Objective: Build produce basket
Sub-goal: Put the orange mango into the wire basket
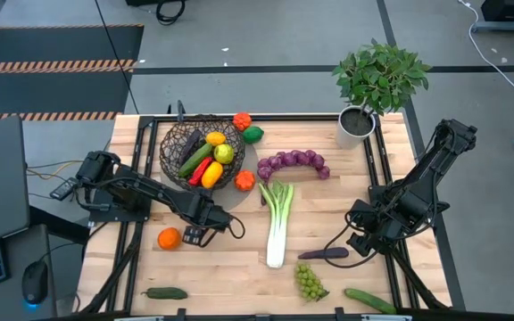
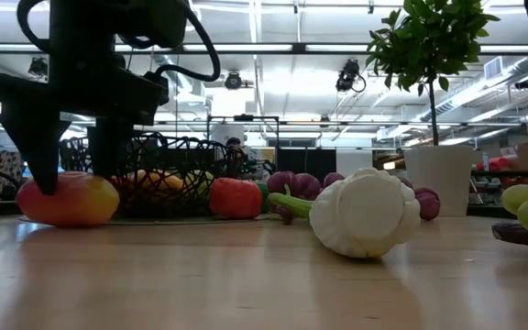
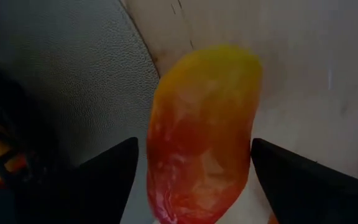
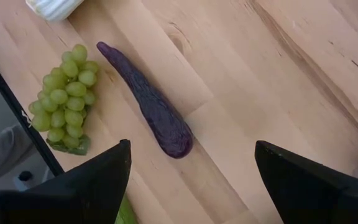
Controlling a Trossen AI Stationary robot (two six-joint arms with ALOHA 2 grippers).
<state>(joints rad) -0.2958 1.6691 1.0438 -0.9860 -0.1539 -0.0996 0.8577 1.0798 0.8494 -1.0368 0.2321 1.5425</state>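
Note:
An orange-red fruit with a yellow end (image 3: 201, 130) lies on the table near the left front, also seen in the low view (image 2: 67, 200). My left gripper (image 3: 194, 162) points down over it, open, one finger close on each side of the fruit. The dark wire basket (image 1: 169, 143) stands at the far left with several pieces of produce in it. My right gripper (image 4: 191, 180) hangs open above a purple aubergine (image 4: 148, 102), which lies flat beside green grapes (image 4: 64, 93).
A leek (image 1: 277, 223) lies mid-table, with purple onions (image 1: 293, 163) beyond it. Orange and green peppers (image 1: 244, 181) (image 1: 253, 134) sit beside the basket. Cucumbers (image 1: 166, 292) (image 1: 370, 300) lie along the near edge. A potted plant (image 1: 355, 125) stands at the far right.

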